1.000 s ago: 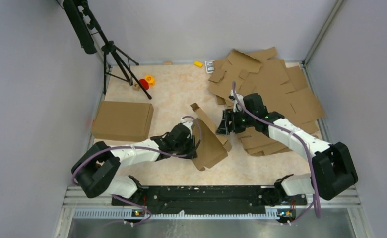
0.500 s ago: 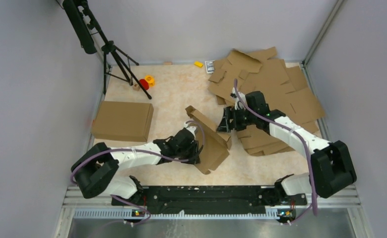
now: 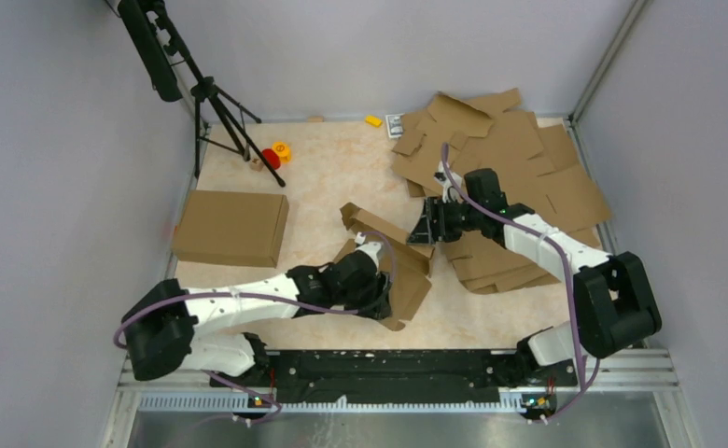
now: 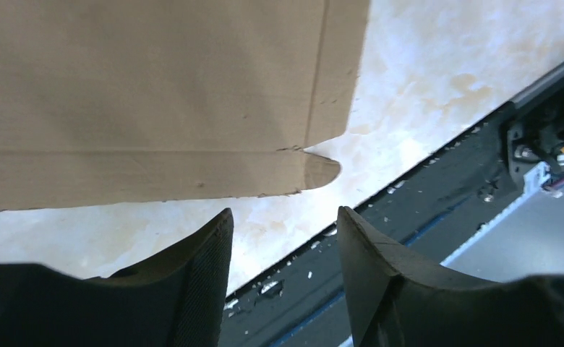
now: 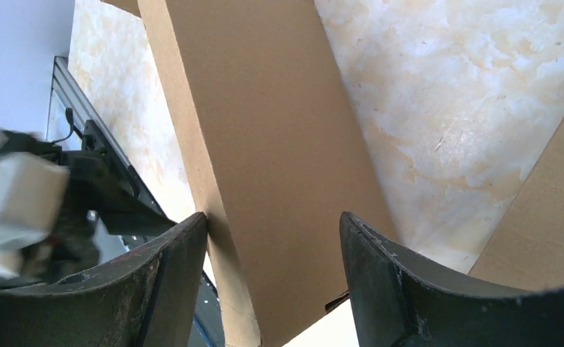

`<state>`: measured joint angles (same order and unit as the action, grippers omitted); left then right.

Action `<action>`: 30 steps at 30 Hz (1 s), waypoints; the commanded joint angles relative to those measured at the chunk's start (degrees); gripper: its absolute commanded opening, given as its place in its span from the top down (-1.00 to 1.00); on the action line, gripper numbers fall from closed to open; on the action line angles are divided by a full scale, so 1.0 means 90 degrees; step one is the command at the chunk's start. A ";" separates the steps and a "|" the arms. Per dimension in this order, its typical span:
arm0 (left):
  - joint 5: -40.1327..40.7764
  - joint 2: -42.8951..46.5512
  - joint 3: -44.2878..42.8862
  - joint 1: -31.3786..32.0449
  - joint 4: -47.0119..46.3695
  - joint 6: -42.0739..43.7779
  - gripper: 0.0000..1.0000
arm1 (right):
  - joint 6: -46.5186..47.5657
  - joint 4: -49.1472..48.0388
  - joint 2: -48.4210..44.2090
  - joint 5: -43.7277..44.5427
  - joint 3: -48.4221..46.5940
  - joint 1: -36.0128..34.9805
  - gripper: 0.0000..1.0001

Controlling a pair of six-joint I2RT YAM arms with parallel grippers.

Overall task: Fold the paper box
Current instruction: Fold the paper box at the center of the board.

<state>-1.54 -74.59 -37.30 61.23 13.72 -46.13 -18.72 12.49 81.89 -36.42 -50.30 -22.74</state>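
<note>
The paper box [image 3: 409, 280] is a brown cardboard blank lying part-folded at the table's centre, one long flap raised at its far side. In the left wrist view its panel [image 4: 156, 94] fills the top. My left gripper [image 3: 381, 299] sits at the box's near left edge. It is open [image 4: 283, 217], with nothing between the fingers. My right gripper [image 3: 423, 231] is at the box's far right end. It is open wide [image 5: 272, 220], and the box's panel and folded edge [image 5: 265, 144] lie just past its tips.
A pile of flat cardboard blanks [image 3: 519, 159] covers the back right, under the right arm. A finished closed box [image 3: 230, 227] lies at the left. A tripod [image 3: 213, 103] and small red and yellow items [image 3: 274, 154] stand at the back left. The black rail [image 3: 379, 364] runs along the near edge.
The box has dropped from a steep tilt to lying lower. My left arm has stretched right and nearer, and its jaws have widened and let go of the box. The right gripper has shifted slightly.
</note>
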 commanded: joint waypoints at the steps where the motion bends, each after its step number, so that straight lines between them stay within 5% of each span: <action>1: 0.0512 0.0764 -0.0898 -0.0199 0.1286 0.0808 -0.16 | 0.0214 -0.0183 0.0069 -0.0064 -0.0182 0.0043 -0.31; 6: 0.0556 0.1695 -0.0807 -0.1632 0.1288 0.1577 -0.16 | 0.0259 -0.0146 0.0047 -0.0026 -0.0192 0.0042 -0.31; 11: 0.1370 0.2087 -0.0310 -0.2556 -0.0339 0.1992 -0.18 | 0.0264 -0.0170 0.0061 -0.0035 -0.0221 0.0040 -0.31; 16: 0.0561 0.1526 -0.0230 -0.3821 -0.1641 0.2373 -0.17 | 0.0244 -0.0164 0.0045 0.0011 -0.0249 0.0044 -0.30; 22: -0.0433 0.0983 0.0151 -0.4388 -0.3114 0.3304 -0.22 | 0.0238 -0.0185 0.0095 -0.0019 -0.0277 0.0037 -0.29; 26: -0.0807 0.0349 -0.0012 -0.4528 -0.3369 0.4073 -0.22 | 0.0241 -0.0175 0.0112 -0.0045 -0.0305 0.0037 -0.29; 30: -0.0669 -0.0280 -0.0344 -0.5098 -0.3243 0.3625 -0.09 | 0.0228 -0.0181 0.0090 -0.0045 -0.0308 0.0042 -0.29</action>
<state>-5.41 -73.08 -36.56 19.81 -11.38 -14.35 -18.04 12.38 82.26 -37.19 -50.59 -22.74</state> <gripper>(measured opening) 0.590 0.647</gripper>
